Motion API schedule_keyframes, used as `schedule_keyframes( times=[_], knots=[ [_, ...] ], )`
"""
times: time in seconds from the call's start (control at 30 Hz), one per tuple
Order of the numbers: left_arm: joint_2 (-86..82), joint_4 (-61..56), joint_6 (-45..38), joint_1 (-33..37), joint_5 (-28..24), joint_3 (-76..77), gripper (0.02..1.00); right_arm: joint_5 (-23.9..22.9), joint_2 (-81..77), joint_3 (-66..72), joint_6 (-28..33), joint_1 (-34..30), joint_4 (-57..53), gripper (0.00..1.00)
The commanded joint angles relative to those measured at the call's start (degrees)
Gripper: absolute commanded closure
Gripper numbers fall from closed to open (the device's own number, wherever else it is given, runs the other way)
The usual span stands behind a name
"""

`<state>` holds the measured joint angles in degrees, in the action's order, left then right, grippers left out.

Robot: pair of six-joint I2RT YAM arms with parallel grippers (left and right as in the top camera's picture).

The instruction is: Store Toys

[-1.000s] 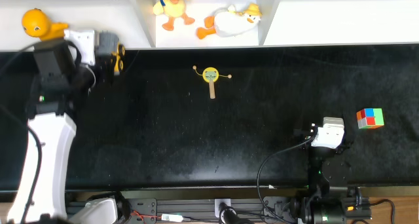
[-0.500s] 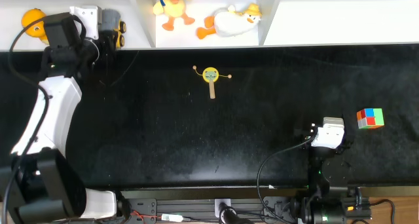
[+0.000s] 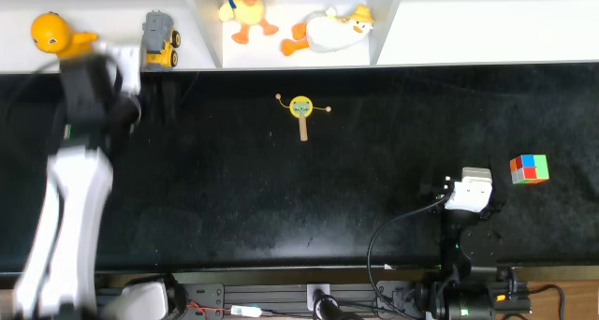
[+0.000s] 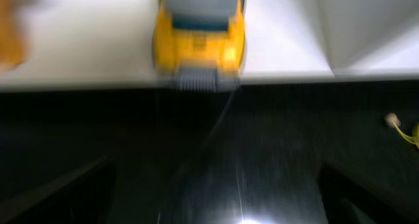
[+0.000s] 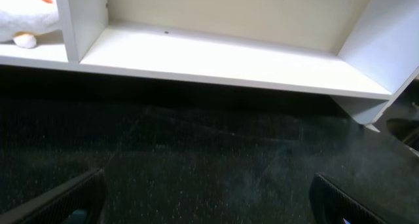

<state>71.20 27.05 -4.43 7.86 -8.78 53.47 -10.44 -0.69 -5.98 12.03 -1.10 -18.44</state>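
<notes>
Up at eleven o'clock, on the white shelf's [image 3: 468, 39] left bay, the yellow toy truck [image 3: 159, 39] stands free, with an orange duck [image 3: 51, 32] at its nine. At its six, the left gripper [image 4: 209, 201] is spread wide and holds nothing. The right gripper [image 5: 208, 201], likewise spread, sits at four, with a colour cube [image 3: 529, 168] at its three.

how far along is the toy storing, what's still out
Done: the truck and orange duck sit in the shelf's left compartment, the yellow plush duck and white plush duck in the middle one. In hand: nothing; the left gripper is open in front of the truck, the right gripper open near its base. Left: the yellow stick toy and colour cube on the table.
</notes>
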Motion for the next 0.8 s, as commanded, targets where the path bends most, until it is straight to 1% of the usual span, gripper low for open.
schedule_keyframes(
  times=[0.03,0.1,0.17,0.3,0.4,0.47,0.57,0.67,0.8],
  knots=[
    [-18.45,-0.04,0.09,-0.22,5.88,-13.42,0.02,0.35,0.44,0.42,-0.44,-0.15,0.39,0.007],
    [-26.14,-4.94,0.46,-0.44,4.07,-20.31,0.023,0.35,0.44,0.42,-0.46,-0.15,0.42,0.007],
    [-33.64,-11.91,0.44,-1.33,3.3,-27.45,0.02,0.35,0.44,0.42,-0.46,-0.15,0.42,0.005],
    [-46.99,-27.85,0.42,-3.04,5.09,-41.83,0.02,0.35,0.44,0.42,-0.44,-0.15,0.39,0.005],
    [-54.71,-34.91,0.98,-3.28,6.4,-49.92,0.02,0.35,0.44,0.42,-0.44,-0.15,0.42,0.005],
    [-59.74,-34.53,2.54,-3.54,6.51,-53.29,0.02,0.35,0.44,0.42,-0.44,-0.15,0.42,0.005],
    [-66.64,-22.69,5.4,-3.8,9.62,-53.02,0.02,0.35,0.44,0.42,-0.44,-0.15,0.42,0.005],
    [-71.32,-22.34,5.18,-3.89,8.68,-53.0,0.02,0.35,0.44,0.42,-0.44,-0.15,0.42,0.005],
    [-71.06,-22.21,5.14,-3.87,8.46,-53.0,0.02,0.35,0.44,0.42,-0.44,-0.15,0.42,0.007]
  ],
)
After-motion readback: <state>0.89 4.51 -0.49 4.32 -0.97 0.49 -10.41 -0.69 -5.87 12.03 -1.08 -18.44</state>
